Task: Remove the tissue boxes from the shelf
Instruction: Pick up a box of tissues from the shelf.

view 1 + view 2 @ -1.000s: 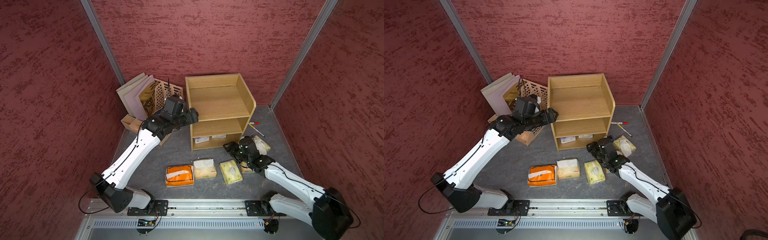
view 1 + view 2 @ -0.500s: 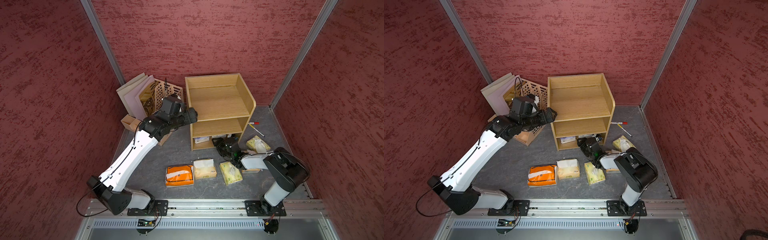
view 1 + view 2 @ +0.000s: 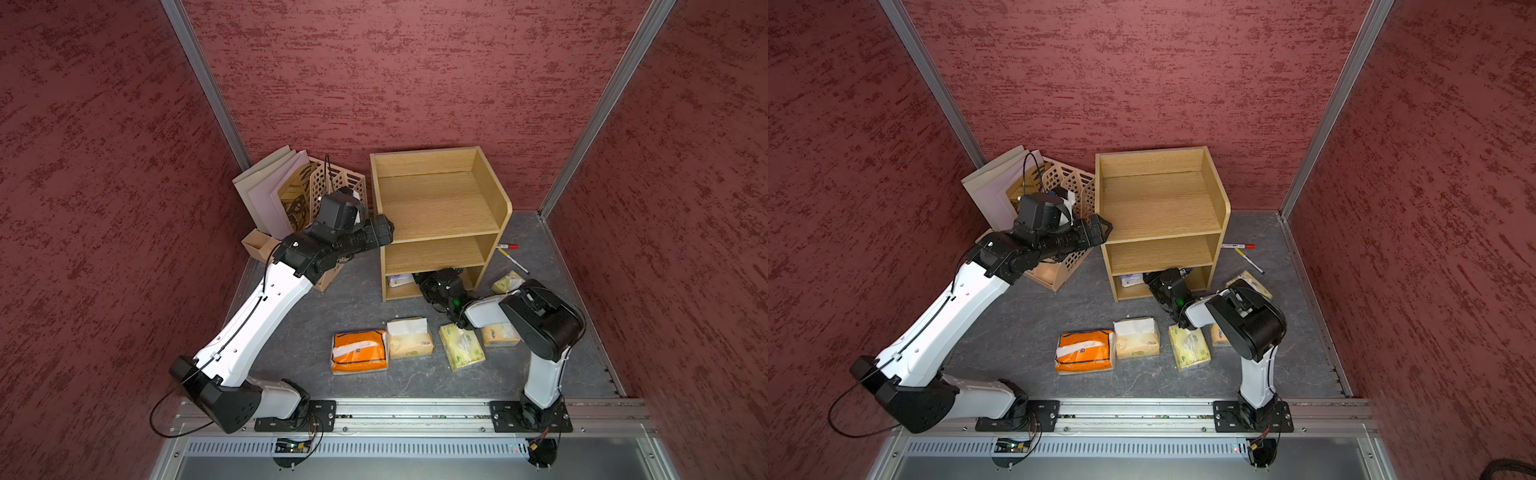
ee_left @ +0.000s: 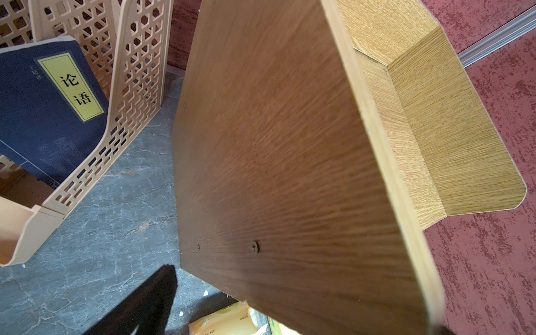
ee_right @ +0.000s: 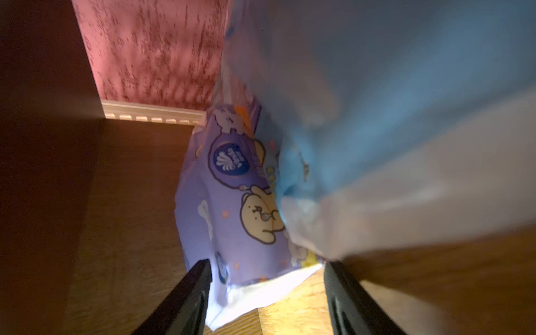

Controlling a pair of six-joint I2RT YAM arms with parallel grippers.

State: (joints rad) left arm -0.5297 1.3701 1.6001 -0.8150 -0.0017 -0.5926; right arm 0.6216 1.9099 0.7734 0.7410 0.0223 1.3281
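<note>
An orange pack [image 3: 359, 351] and three more lie in a row on the tabletop [image 3: 415, 382]. Behind them the right claw [image 5: 266, 262] is inside the lowest tier of the shelf [image 3: 436, 203], its jaws apart around the end of a purple pack [image 5: 226, 203]. Farther, the left claw [image 3: 1100, 227] is at the shelf's side panel; it is open.

Enclosure, in both top views: three dark-red walls with rough streaked texture. Back wall [image 3: 395, 62] across upper centre; left wall [image 3: 83, 208] fills the left of frame, right wall [image 3: 685, 249] the right. Bare aluminium posts [image 3: 205, 79] run diagonally down the two back corners, spreading apart toward the top. Floor [image 3: 357, 299], lower centre: grey mat with pale marbled veining. Aluminium rail [image 3: 395, 409] spans the bottom of frame; slotted metal panel [image 3: 374, 449] below it. Lighting even, shadows soft, upper back wall slightly paler
</note>
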